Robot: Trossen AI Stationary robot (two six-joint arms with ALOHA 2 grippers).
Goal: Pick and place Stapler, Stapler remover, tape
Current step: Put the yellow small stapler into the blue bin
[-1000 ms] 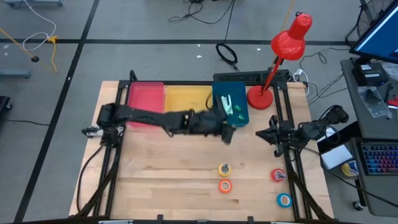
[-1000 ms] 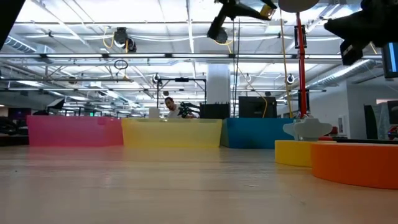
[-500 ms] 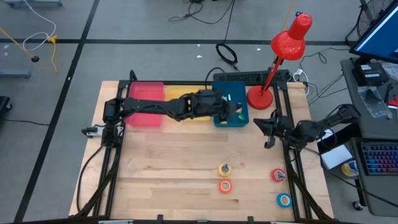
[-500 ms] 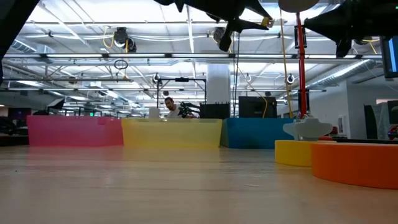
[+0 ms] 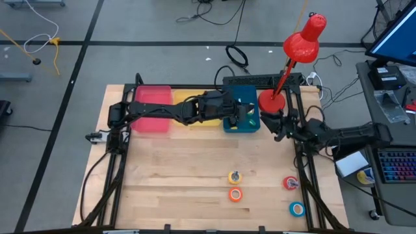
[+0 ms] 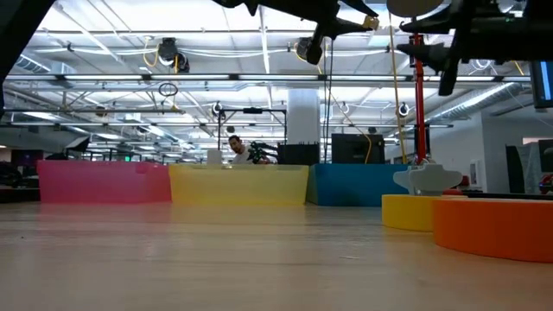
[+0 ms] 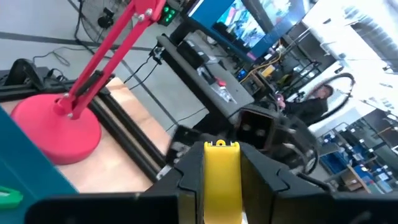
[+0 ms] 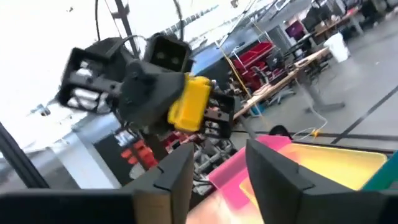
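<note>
My left gripper (image 5: 250,117) hangs level over the blue bin (image 5: 235,97), shut on a yellow stapler (image 7: 221,177). The stapler also shows in the right wrist view (image 8: 189,102) and as a yellow tip in the low view (image 6: 371,17). My right gripper (image 5: 273,123) is just right of the bin, near the red lamp's base (image 5: 272,101). It faces the left gripper, open with nothing between its fingers (image 8: 174,177). Yellow (image 5: 234,177), orange (image 5: 235,194), red (image 5: 290,184) and blue (image 5: 297,209) tape rolls lie flat on the table at the near right. Green and white items (image 5: 242,109) lie in the blue bin. My left gripper pinches the yellow stapler by its two sides (image 7: 221,186) between both fingers. The fingers are level, come from the table's left and lie along the stapler. Its free end (image 7: 221,147) sticks out past the fingertips. The stapler is lifted clear above the blue bin.
A pink bin (image 5: 153,107) and a yellow bin (image 5: 195,99) stand left of the blue one along the far edge. The red desk lamp (image 5: 302,39) leans over the far right corner. A small white thing (image 6: 423,180) sits on the yellow roll.
My left gripper has carried the stapler from just in front of the blue bin toward the far edge, over the bin, and has risen a little. My right gripper has swung toward the far edge and the blue bin, turning toward the left gripper.
</note>
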